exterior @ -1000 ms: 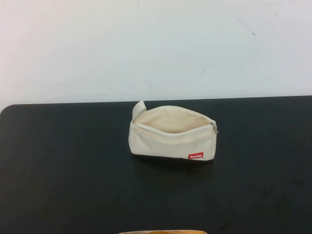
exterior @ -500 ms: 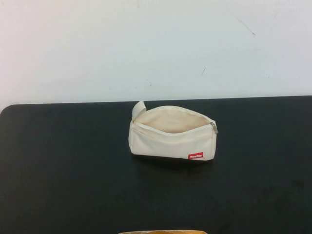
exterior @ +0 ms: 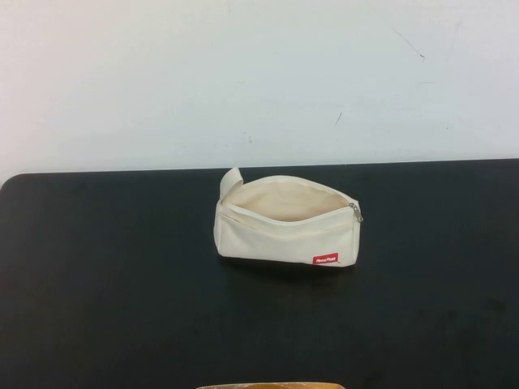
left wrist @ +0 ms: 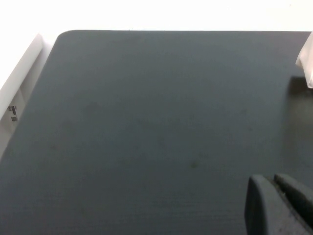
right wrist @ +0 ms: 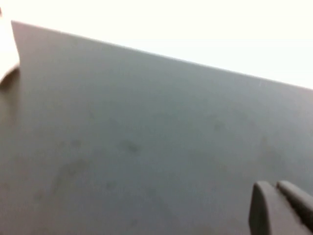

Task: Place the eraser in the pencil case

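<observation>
The cream-white pencil case [exterior: 285, 220] stands in the middle of the black table [exterior: 105, 267], unzipped, mouth open upward, red tag at its front. A corner of it shows in the left wrist view [left wrist: 306, 61] and in the right wrist view [right wrist: 7, 51]. The eraser is not in view; I cannot tell whether it lies inside the pouch. Neither arm shows in the high view. My left gripper [left wrist: 274, 182] hovers over bare table left of the pouch, fingers pressed together, empty. My right gripper [right wrist: 275, 188] hovers over bare table right of the pouch, fingers together, empty.
A yellowish object's edge [exterior: 272, 386] pokes in at the near table edge. A white wall [exterior: 259, 81] rises behind the table. A white ledge [left wrist: 19, 83] runs along the table's left side in the left wrist view.
</observation>
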Robot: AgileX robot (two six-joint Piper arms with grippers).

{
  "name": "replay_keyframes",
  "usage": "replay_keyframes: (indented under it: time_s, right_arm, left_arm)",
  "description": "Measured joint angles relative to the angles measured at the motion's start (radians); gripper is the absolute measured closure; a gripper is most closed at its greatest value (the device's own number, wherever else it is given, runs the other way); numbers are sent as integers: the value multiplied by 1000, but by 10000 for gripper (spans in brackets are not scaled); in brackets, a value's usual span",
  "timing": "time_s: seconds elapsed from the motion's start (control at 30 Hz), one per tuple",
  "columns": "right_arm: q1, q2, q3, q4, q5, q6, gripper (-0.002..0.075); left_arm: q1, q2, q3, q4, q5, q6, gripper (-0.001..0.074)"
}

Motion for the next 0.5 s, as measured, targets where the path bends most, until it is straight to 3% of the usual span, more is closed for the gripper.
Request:
replay_keyframes:
  time_s: [0.3,0.5]
  right_arm:
    - [-1,0,2,10,91,8,727]
    - [-1,0,2,-1,91,124,727]
  left_arm:
    - [0,0,0,0,0,0,737]
    - [0,0,0,0,0,0,736]
